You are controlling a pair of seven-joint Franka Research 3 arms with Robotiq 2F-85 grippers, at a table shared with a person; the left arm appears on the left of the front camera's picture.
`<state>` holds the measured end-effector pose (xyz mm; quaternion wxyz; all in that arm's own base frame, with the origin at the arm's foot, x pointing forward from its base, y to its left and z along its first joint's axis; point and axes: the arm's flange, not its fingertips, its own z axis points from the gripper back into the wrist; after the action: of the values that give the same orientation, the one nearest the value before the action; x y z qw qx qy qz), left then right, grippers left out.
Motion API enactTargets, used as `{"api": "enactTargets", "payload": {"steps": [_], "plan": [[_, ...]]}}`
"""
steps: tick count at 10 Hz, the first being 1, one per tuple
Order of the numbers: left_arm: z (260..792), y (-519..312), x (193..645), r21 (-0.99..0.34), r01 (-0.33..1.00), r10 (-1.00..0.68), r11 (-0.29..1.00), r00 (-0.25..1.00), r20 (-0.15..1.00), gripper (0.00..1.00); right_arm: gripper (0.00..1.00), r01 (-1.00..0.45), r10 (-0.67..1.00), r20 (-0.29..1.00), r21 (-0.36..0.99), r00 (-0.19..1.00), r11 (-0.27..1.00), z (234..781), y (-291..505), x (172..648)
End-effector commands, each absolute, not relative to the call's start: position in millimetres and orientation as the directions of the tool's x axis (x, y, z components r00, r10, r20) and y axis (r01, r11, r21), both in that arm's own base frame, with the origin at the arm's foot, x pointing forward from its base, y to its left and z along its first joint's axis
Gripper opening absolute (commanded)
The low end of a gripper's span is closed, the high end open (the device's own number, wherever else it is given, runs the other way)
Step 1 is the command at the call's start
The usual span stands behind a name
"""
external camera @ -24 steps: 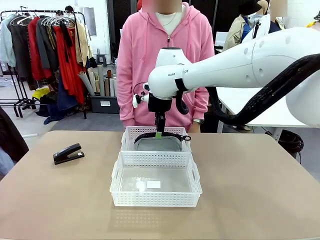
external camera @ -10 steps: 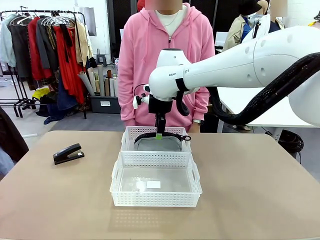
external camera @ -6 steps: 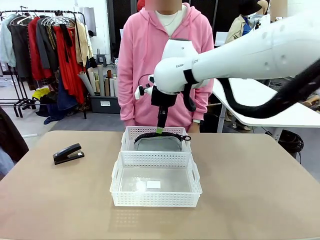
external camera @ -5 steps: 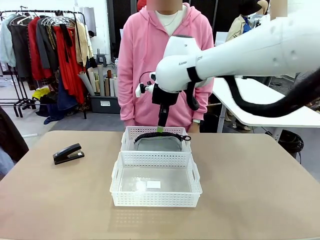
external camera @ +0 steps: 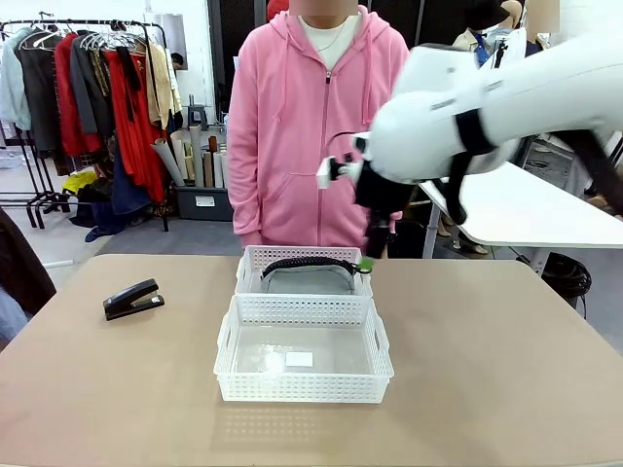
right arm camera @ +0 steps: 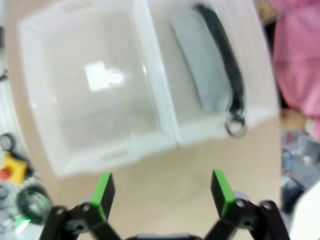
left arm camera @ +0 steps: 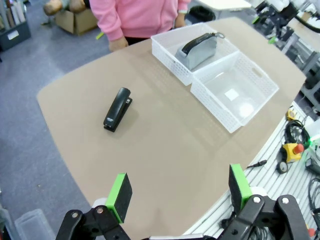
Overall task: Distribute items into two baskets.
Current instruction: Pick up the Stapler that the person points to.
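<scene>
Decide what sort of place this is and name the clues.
Probably a robotics lab: a white robot arm over the table, a clothes rack behind, a red-buttoned yellow box alongside.

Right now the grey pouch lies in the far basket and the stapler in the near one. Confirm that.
Not quite. The stapler lies on the table, apart from the near basket, off to the robot's left, as the front view shows. The grey pouch does lie in the far basket.
</scene>
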<state>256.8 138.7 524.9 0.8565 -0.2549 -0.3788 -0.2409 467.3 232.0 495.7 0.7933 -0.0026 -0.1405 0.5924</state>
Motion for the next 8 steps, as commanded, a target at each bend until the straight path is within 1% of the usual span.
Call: {"api": "enactTargets", "payload": {"steps": [1, 2, 3, 4, 6, 8], "plan": [[525.6, 138.3, 256.5, -0.256, 0.61, -0.217, 0.75, 0.591, 0.777, 1.0, 1.0, -0.94, 0.927, 0.267, -0.147, 0.262, 0.308, 518.7, 168.5, 464.7], [525.6, 138.3, 256.5, -0.256, 0.61, -0.217, 0.75, 0.591, 0.777, 1.0, 1.0, -0.962, 0.932, 0.301, -0.116, 0.202, 0.246, 525.2, 151.6, 446.8], [525.6, 138.3, 256.5, -0.256, 0.61, -0.217, 0.75, 0.591, 0.777, 1.0, 1.0, -0.957, 0.914, 0.348, -0.118, 0.21, 0.265, 529.6, 130.2, 424.4], [525.6, 138.3, 256.5, -0.256, 0.61, -0.217, 0.75, 0.591, 0.777, 1.0, 1.0, -0.946, 0.876, 0.432, -0.131, 0.214, 0.295, 530.0, 111.7, 398.9], [525.6, 138.3, 256.5, -0.256, 0.61, -0.217, 0.75, 0.591, 0.777, 1.0, 1.0, -0.941, 0.837, 0.494, -0.1, 0.236, 0.324, 514.6, 99.2, 365.1], [525.6, 138.3, 256.5, -0.256, 0.61, -0.217, 0.75, 0.591, 0.777, 1.0, 1.0, -0.926, 0.812, 0.512, -0.08, 0.279, 0.368, 502.9, 77.8, 326.8]]}}
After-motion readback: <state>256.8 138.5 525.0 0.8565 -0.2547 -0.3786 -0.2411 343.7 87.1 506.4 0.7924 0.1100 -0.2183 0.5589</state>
